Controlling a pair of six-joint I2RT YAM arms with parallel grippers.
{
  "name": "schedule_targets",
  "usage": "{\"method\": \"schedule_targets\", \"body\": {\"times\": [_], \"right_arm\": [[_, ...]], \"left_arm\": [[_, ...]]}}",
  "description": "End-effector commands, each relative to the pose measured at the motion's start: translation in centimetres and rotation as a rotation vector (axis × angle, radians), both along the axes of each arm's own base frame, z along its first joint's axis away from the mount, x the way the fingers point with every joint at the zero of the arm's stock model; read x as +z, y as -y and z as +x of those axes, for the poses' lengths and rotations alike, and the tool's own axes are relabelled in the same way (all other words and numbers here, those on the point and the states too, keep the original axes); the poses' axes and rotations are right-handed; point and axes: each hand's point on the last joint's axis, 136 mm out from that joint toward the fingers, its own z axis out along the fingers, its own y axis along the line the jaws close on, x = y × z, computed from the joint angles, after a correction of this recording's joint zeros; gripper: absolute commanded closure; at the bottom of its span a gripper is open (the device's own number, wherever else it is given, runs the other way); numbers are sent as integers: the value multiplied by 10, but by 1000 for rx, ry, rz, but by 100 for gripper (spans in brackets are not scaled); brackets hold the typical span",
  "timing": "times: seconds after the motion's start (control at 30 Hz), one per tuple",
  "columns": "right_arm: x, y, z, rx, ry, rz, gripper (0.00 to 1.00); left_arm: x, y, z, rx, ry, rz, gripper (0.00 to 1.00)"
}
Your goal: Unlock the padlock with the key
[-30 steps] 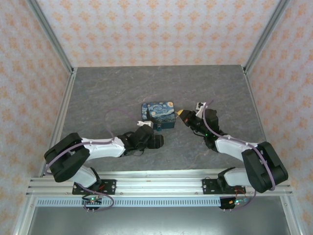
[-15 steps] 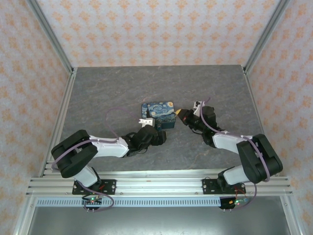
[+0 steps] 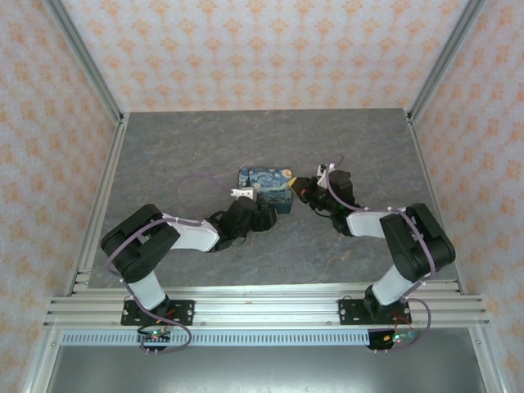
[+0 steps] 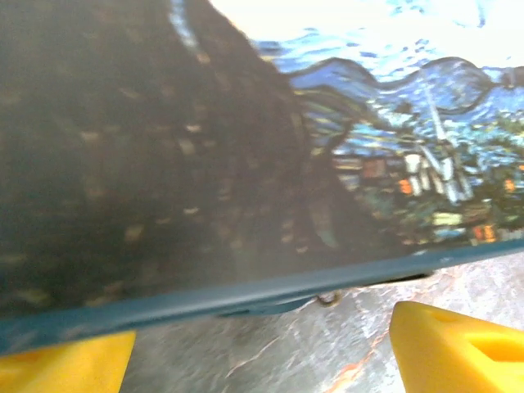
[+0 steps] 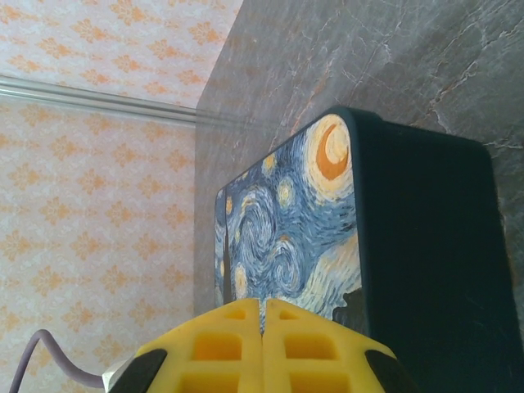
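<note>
The blue box with the swirly night-sky painting (image 3: 266,187) lies in the middle of the table. My left gripper (image 3: 248,202) is at its near-left corner. It is open, with the yellow fingers (image 4: 458,348) wide apart and bare table between them. The box's painted face (image 4: 246,147) looms just ahead. A small metal ring (image 4: 327,296) peeks out under the box's blue rim; I cannot tell what it belongs to. My right gripper (image 3: 300,187) is shut at the box's right end, its yellow pads (image 5: 237,344) pressed together with nothing visible between them. The padlock and the key are hidden.
The grey marbled table (image 3: 180,155) stretches to the back and both sides of the box. Aluminium posts (image 3: 86,61) and patterned walls (image 3: 262,49) enclose it. A purple cable (image 3: 192,184) arcs over the left arm.
Both arms have closed in on the box. The left gripper has moved forward to its near-left corner, and the right gripper has slid left to its right end.
</note>
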Motion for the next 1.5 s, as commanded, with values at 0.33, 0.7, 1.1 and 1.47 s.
{"method": "schedule_targets", "body": {"times": [0.33, 0.7, 1.1, 1.47], "right_arm": [[3, -4, 20, -24, 30, 27, 100], [-9, -2, 20, -33, 11, 2, 100], [-20, -3, 24, -33, -9, -5, 100], [-24, -3, 23, -34, -20, -4, 100]], "left_arm": [[-4, 32, 21, -129, 31, -26, 19], [21, 50, 21, -176, 80, -175, 23], [8, 42, 31, -103, 53, -235, 24], [7, 32, 31, 7, 51, -377, 28]]}}
